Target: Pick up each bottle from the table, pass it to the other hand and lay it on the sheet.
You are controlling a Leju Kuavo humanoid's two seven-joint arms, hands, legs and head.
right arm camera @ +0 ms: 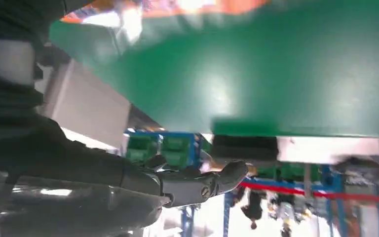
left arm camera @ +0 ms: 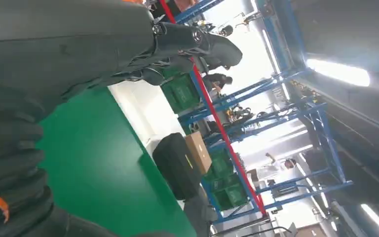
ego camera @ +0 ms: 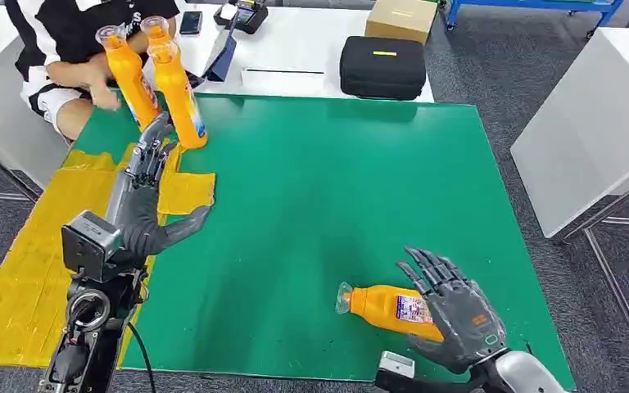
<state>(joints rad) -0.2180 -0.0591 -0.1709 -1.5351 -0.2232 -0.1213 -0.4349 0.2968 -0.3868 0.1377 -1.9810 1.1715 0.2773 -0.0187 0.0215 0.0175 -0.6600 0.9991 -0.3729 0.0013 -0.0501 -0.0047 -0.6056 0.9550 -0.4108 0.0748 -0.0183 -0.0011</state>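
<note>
Head view, right hand (ego camera: 457,315) hiding lying bottle's (ego camera: 386,308) base

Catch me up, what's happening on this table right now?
The right hand rests over an orange bottle lying on its side at the near edge of the green mat; whether it actually grips it is unclear. The left hand is open above the yellow sheet. At the far left corner a person sits beside three more orange bottles standing upright.
</note>
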